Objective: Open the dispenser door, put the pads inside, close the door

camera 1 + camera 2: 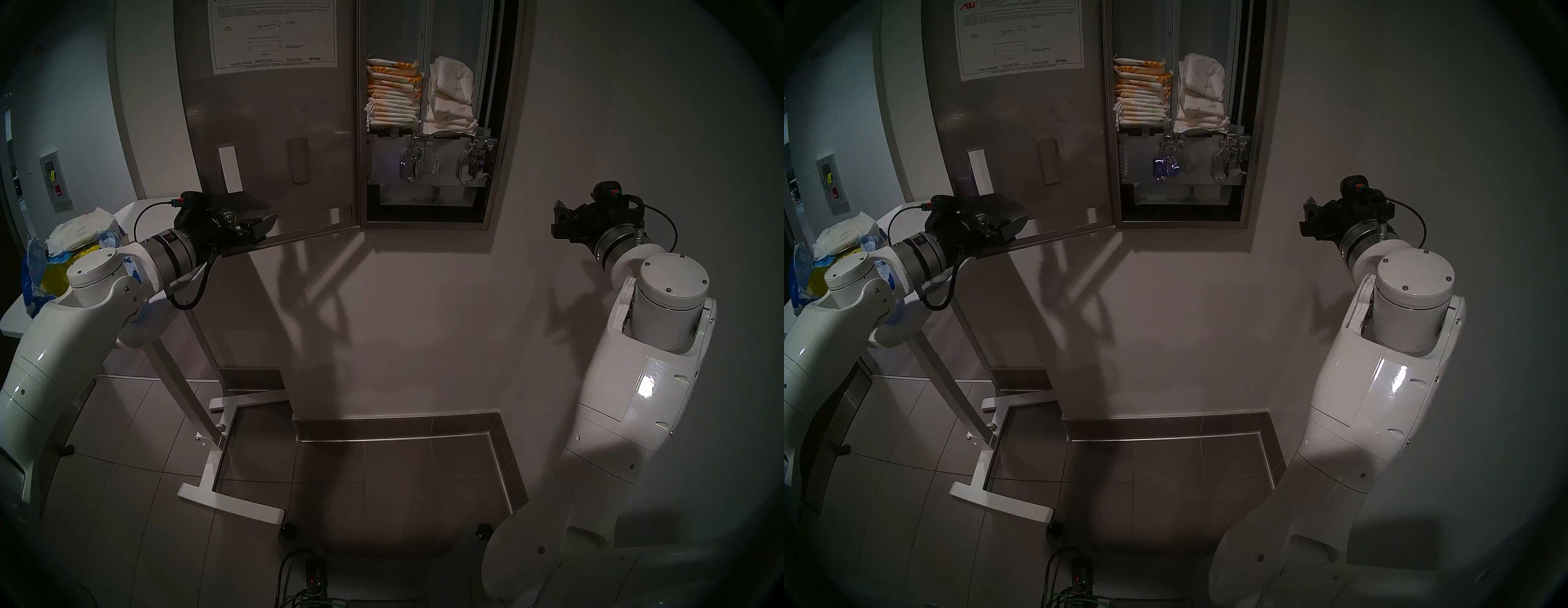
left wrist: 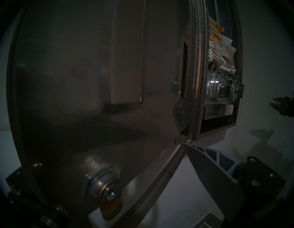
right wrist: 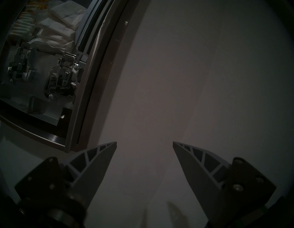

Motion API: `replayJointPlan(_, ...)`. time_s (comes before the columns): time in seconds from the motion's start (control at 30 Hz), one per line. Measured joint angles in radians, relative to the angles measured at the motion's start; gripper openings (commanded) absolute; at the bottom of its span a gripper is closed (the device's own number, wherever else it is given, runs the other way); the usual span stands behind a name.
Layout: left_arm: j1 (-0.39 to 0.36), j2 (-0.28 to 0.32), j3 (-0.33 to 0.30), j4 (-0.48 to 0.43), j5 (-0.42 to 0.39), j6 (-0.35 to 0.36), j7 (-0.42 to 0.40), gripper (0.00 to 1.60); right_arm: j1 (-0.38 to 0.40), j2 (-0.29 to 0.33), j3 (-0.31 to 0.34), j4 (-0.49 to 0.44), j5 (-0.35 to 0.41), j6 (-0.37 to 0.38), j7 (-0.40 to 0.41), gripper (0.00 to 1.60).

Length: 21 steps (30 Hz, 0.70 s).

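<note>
The dispenser door (image 1: 275, 140) stands swung open to the left, its steel back and white instruction sheet (image 1: 271, 34) facing me. My left gripper (image 1: 259, 225) is open at the door's lower free corner, straddling the bottom edge. In the left wrist view one finger (image 2: 206, 167) shows below the edge and the other is hidden behind the door, near the lock (image 2: 109, 192). White pads (image 1: 452, 95) are stacked in the cabinet's right column. More white pads (image 1: 82, 231) lie on the table. My right gripper (image 3: 144, 143) is open and empty before bare wall, right of the cabinet.
Orange-printed pads (image 1: 392, 93) fill the cabinet's left column above two chrome lever mechanisms (image 1: 418, 159). A white table (image 1: 17, 314) at the left holds blue plastic with yellow bundles (image 1: 55, 267). Its foot frame (image 1: 229, 505) spreads over the tiled floor.
</note>
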Motion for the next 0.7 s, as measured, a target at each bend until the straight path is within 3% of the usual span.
replayJointPlan(0.03, 0.0, 0.002, 0.0, 0.003, -0.001, -0.001, -0.001, 0.29, 0.0, 0.0, 0.0, 0.0, 0.0, 0.0, 0.0, 1.29)
replayJointPlan(0.07, 0.0, 0.002, 0.0, 0.003, -0.002, -0.002, -0.004, 0.0, 0.0, 0.0, 0.0, 0.0, 0.0, 0.0, 0.0, 1.29)
replayJointPlan(0.7, 0.008, 0.03, 0.002, 0.017, 0.002, -0.027, -0.035, 0.0, 0.0, 0.001, 0.0, 0.001, 0.002, 0.0, 0.0, 1.29)
